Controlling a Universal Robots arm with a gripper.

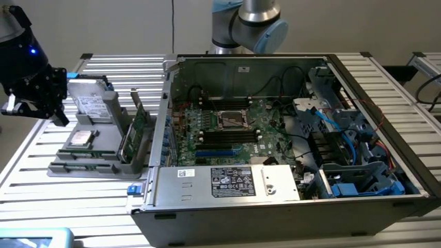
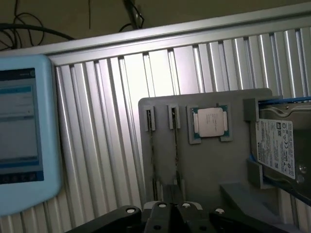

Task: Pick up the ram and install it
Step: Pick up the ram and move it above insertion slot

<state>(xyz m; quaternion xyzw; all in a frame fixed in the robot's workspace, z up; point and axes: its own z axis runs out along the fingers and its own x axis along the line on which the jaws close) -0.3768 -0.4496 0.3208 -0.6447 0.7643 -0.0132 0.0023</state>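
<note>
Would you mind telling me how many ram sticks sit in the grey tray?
2. One ram stick stands in a slot of the grey tray, the second ram stick in the parallel slot beside it, nearer the processor. Others may be hidden.

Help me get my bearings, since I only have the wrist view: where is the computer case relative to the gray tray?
Observer: The open computer case sits beside the gray tray, on the exterior view's right.
Operator: Anything standing between them?
Observer: A green card stands upright at the tray's edge nearest the case.
Operator: Where is the gripper?
Observer: The gripper is on the exterior view's left, on the tray's side away from the case.
</note>
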